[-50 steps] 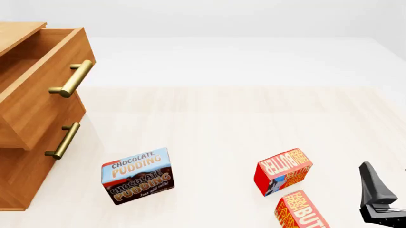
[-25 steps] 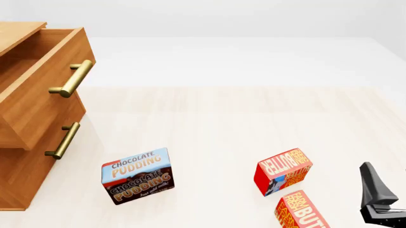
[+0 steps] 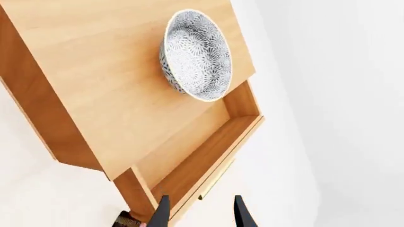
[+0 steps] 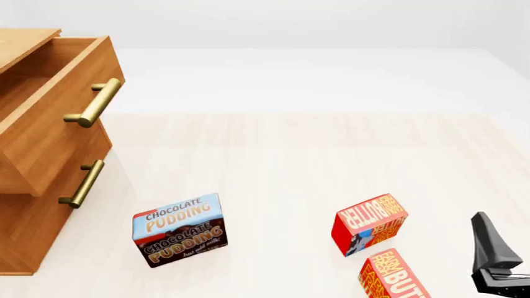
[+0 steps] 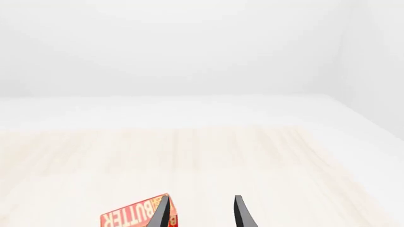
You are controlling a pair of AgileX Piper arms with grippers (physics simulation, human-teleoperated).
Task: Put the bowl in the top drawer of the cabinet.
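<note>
The bowl (image 3: 196,56), white with a fine grey floral speckle, rests on the flat top of the cabinet (image 3: 94,80), near the edge above the drawer. The top drawer (image 3: 211,146) is pulled out and nothing shows inside it. My left gripper (image 3: 200,201) hovers high above the drawer's front, open, with nothing between its fingers. In the front view the cabinet (image 4: 21,236) stands at the left with the top drawer (image 4: 58,118) out; the bowl is out of that frame. My right gripper (image 5: 202,198) is open and empty, low at the front right (image 4: 495,257).
A chocolate pudding box (image 4: 180,229) stands in front of the cabinet. Two red butter boxes (image 4: 370,223) (image 4: 394,276) lie near my right gripper; one (image 5: 137,217) shows just beside its finger. The lower drawer's brass handle (image 4: 82,184) is below the top one.
My right gripper has edged very slightly to the right in the front view. Nothing else has visibly moved.
</note>
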